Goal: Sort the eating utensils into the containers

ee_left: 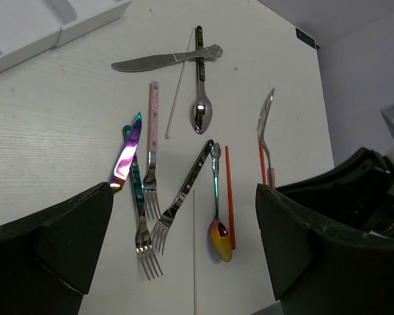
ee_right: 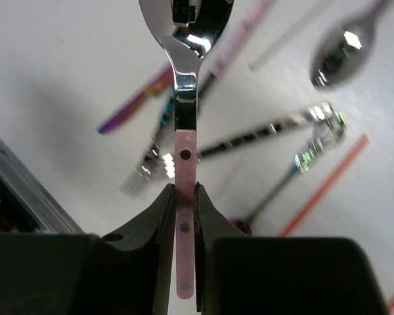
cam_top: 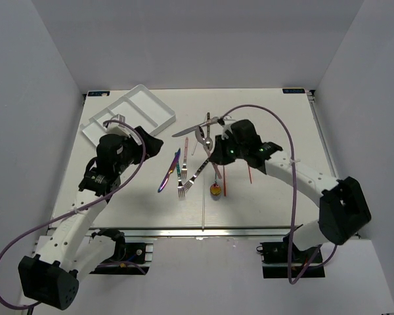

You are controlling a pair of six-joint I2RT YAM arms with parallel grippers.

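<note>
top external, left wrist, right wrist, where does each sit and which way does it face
Top external: high behind the robot, facing down at the table; left arm and right arm show, bases nearest.
Left wrist: on the left arm, facing down across the table; its open left claw frames the view.
Right wrist: on the right arm, facing down along the right claw, shut on a pink-handled spoon.
Shared: both wrist views show the iridescent knife and a red stick.

White tray [cam_top: 143, 105]; pink-handled silver spoon [ee_right: 186, 134]; iridescent knife [ee_left: 126, 157].
</note>
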